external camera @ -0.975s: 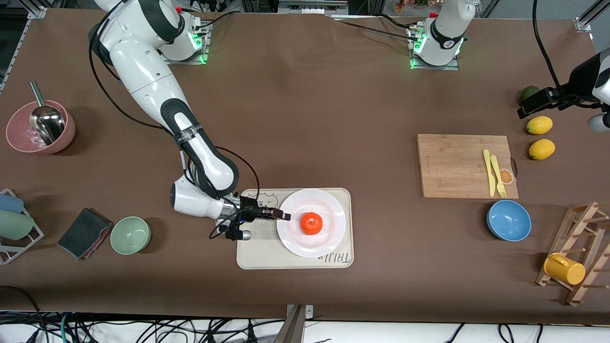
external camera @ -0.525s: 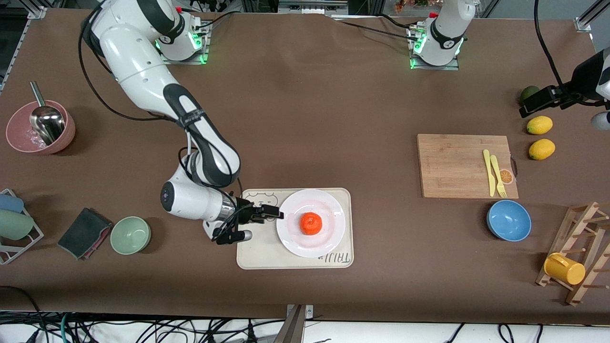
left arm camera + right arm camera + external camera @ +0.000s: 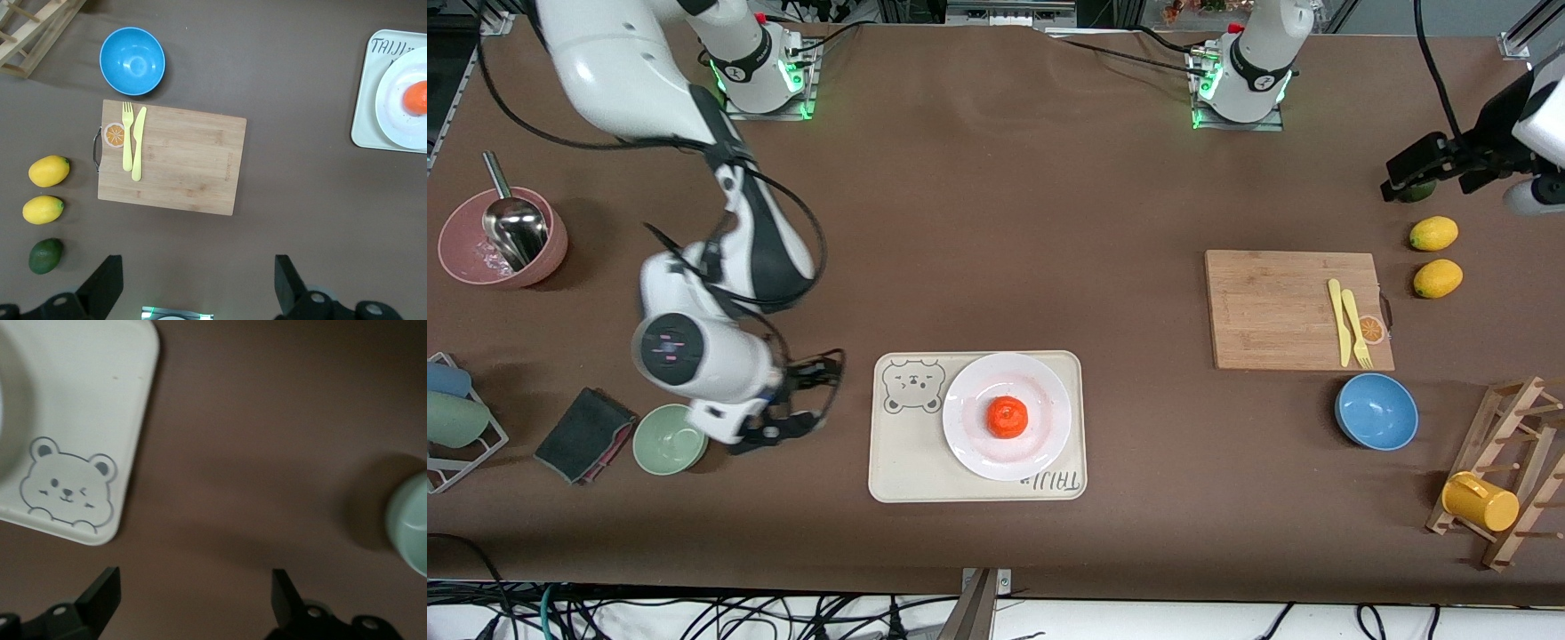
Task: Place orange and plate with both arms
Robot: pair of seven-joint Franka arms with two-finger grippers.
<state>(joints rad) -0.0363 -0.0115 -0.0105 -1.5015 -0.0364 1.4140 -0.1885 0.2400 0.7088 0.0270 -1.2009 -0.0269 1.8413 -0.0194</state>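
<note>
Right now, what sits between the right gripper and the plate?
Front view: only the bear-printed end of the cream tray and bare table separate the open right gripper from the plate.

1. Front view: even, bright overhead light; tabletop [image 3: 996, 222] matte brown with no glare.
2. Shadows soft and short, lying beside objects, e.g. beside the blue bowl [image 3: 1376, 411] and the green bowl [image 3: 671, 438]; a broader diffuse shadow under the right arm.
3. Green status lights glow at both arm bases.
4. Plate [image 3: 1008, 416] nearly blown out white; a faint pink-orange tint surrounds the orange [image 3: 1008, 417].
5. Left wrist view: sharp and evenly lit; lemons [image 3: 49, 171] show small highlights.
6. Right wrist view: dimmer, soft focus throughout; tray [image 3: 80, 420] edges and bear print slightly blurred; the green bowl casts a dark diffuse shadow.
7. No obvious edge distortion.
</note>
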